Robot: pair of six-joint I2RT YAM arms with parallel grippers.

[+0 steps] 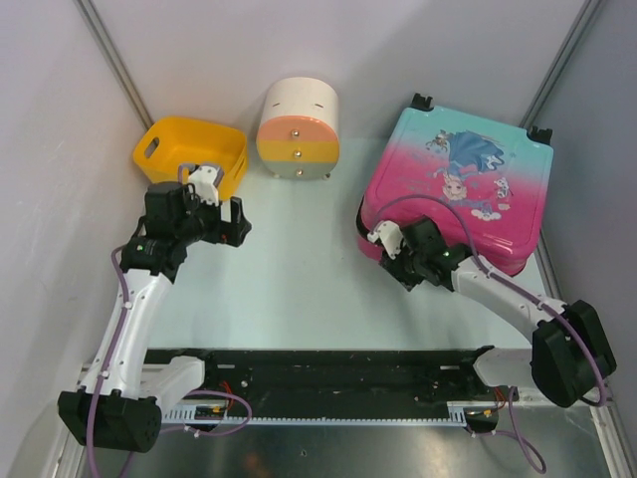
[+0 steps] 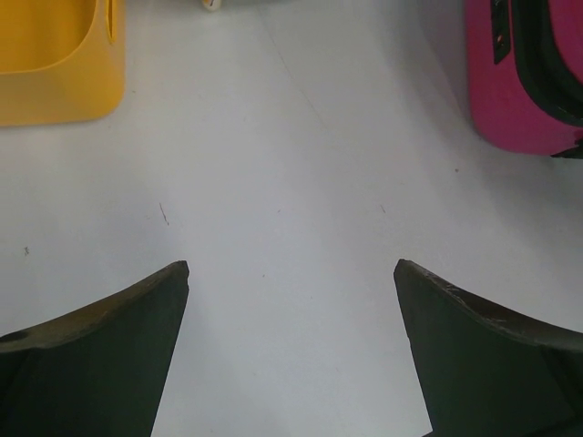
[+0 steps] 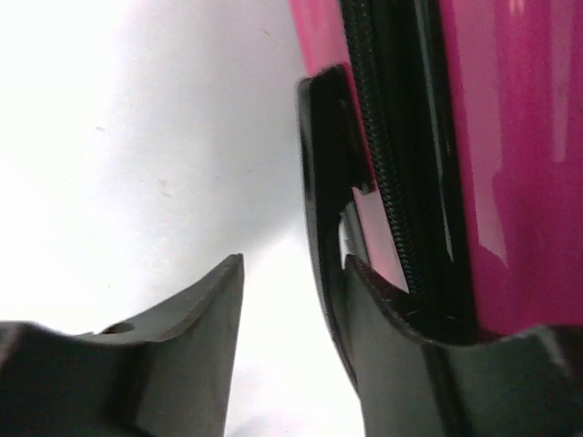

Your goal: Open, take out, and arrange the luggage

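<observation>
At the right of the top view, the luggage [image 1: 468, 179] lay closed on the table [image 1: 299, 279], print upward. The right gripper [image 3: 293, 264] sat at its lower-left edge, fingers parted around the black carry handle, not clamped. The left gripper [image 2: 291, 266] hovered wide open and empty beside the yellow basket [image 1: 189, 149].

This looks like a robotics lab test cell. A white-and-black left robot arm [image 1: 134, 309] and a matching right robot arm [image 1: 498, 289] are bolted to a black metal rail [image 1: 328, 373] at the near edge of a pale table [image 1: 299, 289], with purple cables [image 1: 120, 294] running along them. Plain grey-white wall panels [image 1: 398, 40] joined by slanting metal struts [image 1: 112, 55] box the table in, and a yellow plastic basket [image 1: 194, 127], a cream-orange-yellow round drawer box [image 1: 299, 129] and a teal-to-pink hard-shell suitcase [image 1: 468, 189] sit on it as props.
</observation>
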